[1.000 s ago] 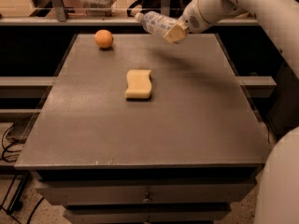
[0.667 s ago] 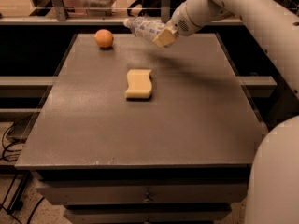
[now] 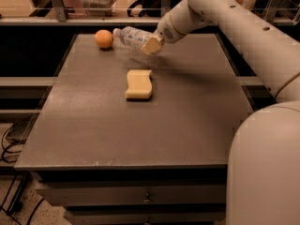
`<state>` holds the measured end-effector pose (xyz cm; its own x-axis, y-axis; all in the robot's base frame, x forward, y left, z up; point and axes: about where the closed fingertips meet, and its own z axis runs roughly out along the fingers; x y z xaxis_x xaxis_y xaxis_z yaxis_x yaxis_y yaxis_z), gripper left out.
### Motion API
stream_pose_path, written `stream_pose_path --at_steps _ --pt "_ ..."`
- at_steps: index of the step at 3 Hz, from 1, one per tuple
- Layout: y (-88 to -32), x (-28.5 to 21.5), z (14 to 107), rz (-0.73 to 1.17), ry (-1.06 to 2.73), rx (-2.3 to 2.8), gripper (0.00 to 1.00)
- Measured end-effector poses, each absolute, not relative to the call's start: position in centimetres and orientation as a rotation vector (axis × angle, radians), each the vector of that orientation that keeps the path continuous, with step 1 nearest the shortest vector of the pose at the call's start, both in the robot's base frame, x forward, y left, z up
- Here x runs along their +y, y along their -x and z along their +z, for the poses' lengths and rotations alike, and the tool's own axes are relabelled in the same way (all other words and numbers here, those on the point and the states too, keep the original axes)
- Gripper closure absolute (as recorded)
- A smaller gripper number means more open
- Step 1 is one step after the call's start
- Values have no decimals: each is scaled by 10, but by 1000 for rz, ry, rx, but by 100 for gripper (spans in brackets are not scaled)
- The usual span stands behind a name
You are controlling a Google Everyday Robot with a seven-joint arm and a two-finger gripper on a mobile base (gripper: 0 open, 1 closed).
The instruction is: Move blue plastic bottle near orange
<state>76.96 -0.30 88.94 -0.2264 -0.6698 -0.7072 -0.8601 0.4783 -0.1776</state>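
Observation:
The orange (image 3: 104, 38) sits on the grey table (image 3: 187, 116) near its far left corner. My gripper (image 3: 151, 45) is opening around the blue plastic bottle (image 3: 131, 35), a clear whitish bottle with a pale label. The bottle is lying sideways above the table's far edge, cap end pointing left, just right of the orange with a small gap between them. The white arm reaches in from the upper right.
A wavy-edged yellow sponge (image 3: 139, 84) lies on the table below the bottle, toward the middle. A rail and glass panel (image 3: 61, 3) run behind the table's far edge. The robot's white body (image 3: 267, 168) fills the lower right.
My gripper has carried the bottle leftward along the far edge, from right of the sponge's line to close beside the orange. The orange and sponge have not moved.

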Motion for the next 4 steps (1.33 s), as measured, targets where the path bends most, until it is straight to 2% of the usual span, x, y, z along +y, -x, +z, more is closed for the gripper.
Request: stream_pose_path --at_steps 1,2,3,4 --pt "-787 8 868 337 1216 2022 27" --pt "-796 13 859 348 1183 2045 4" --pt "-804 21 865 361 1142 2031 0" --pt "-804 22 865 362 1140 2030 0"
